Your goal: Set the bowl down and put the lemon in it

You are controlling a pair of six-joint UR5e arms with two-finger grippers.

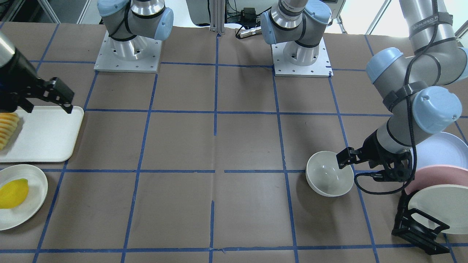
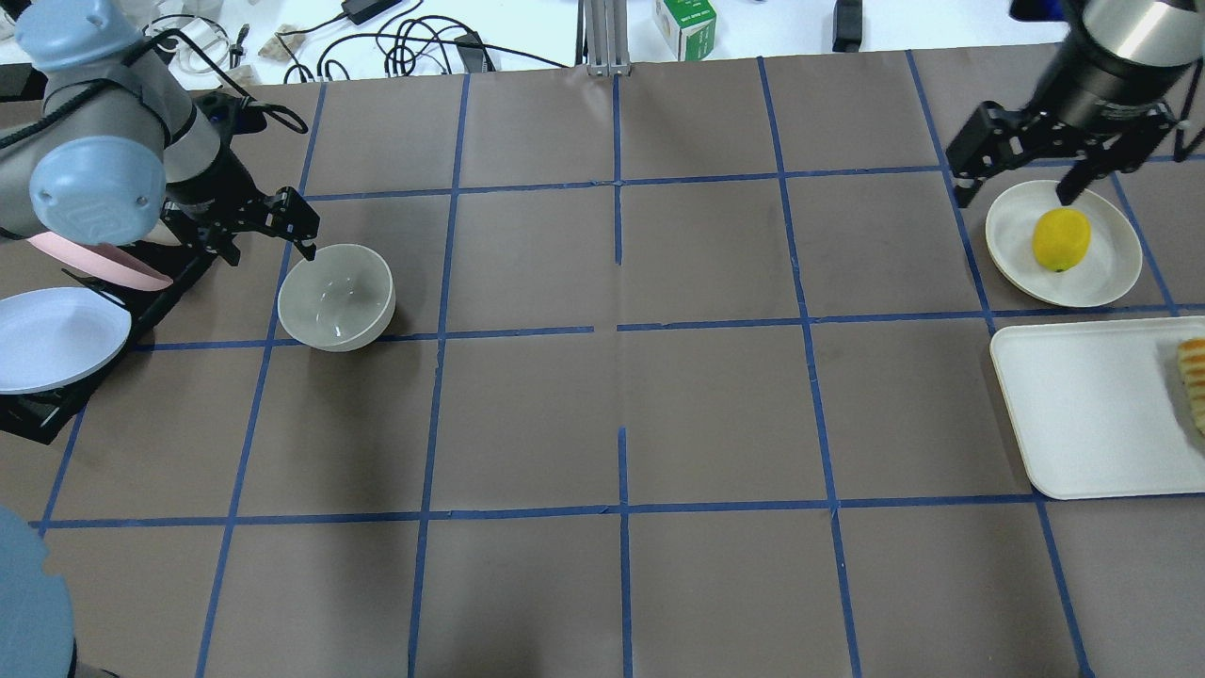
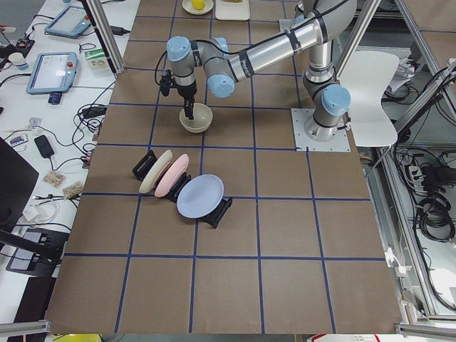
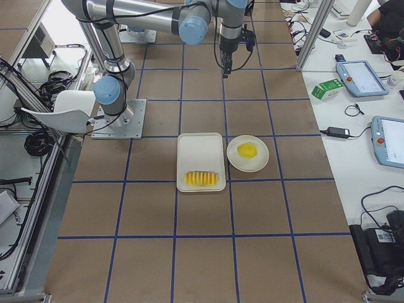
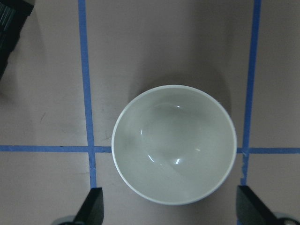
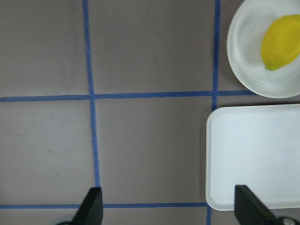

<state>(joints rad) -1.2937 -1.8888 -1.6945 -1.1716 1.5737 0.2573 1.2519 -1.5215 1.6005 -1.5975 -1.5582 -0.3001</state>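
The off-white bowl [image 2: 336, 297] stands upright and empty on the table, also shown in the front view [image 1: 329, 179] and centred in the left wrist view [image 5: 174, 143]. My left gripper [image 2: 271, 247] is open above the bowl's rim, its fingers spread narrower than the bowl and holding nothing. The yellow lemon [image 2: 1061, 239] lies on a shallow off-white plate [image 2: 1012, 235], and also shows in the right wrist view [image 6: 280, 41]. My right gripper [image 2: 1017, 184] is open and empty, hovering over the table beside the plate.
A white tray [image 2: 1083, 405] with ridged yellow-orange sliced fruit [image 2: 1194, 377] lies beside the lemon's plate. A black rack with blue, pink and cream plates [image 2: 56, 339] stands close behind the left arm. Brown table with blue tape grid.
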